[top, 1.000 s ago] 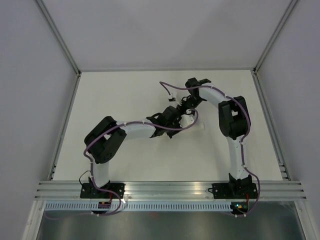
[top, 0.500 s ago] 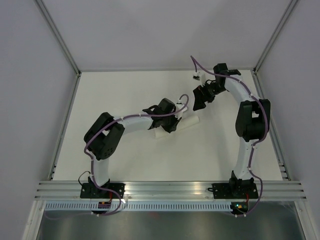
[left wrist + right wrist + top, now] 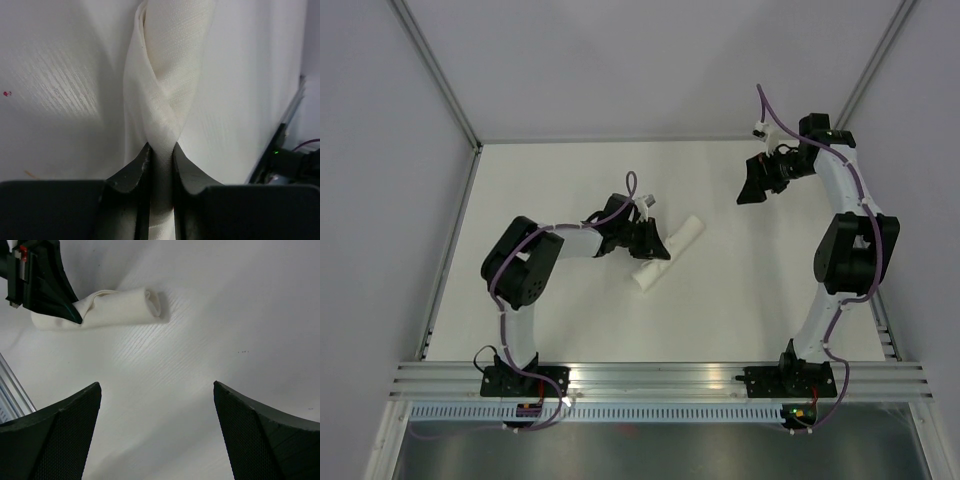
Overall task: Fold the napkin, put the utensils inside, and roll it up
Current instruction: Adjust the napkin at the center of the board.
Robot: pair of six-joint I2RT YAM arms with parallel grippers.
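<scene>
Bench (image 3: 550, 190): white, carries one item.

Napkin (image 3: 685, 235): lies mid-bench as a tight roll. Its long axis runs diagonally from near-left to far-right, and the open spiral end points far-right. Utensils are not visible; presumably wrapped inside, cannot confirm.

Left claw (image 3: 655, 250): clamped on the roll's outer fold, toward its near-left half.

Right claw (image 3: 752, 185): jaws apart, holding nothing, well clear at far right.

Judgement: the rolling step looks essentially finished. The next move calls for the left claw to release without unwinding the fold.
</scene>
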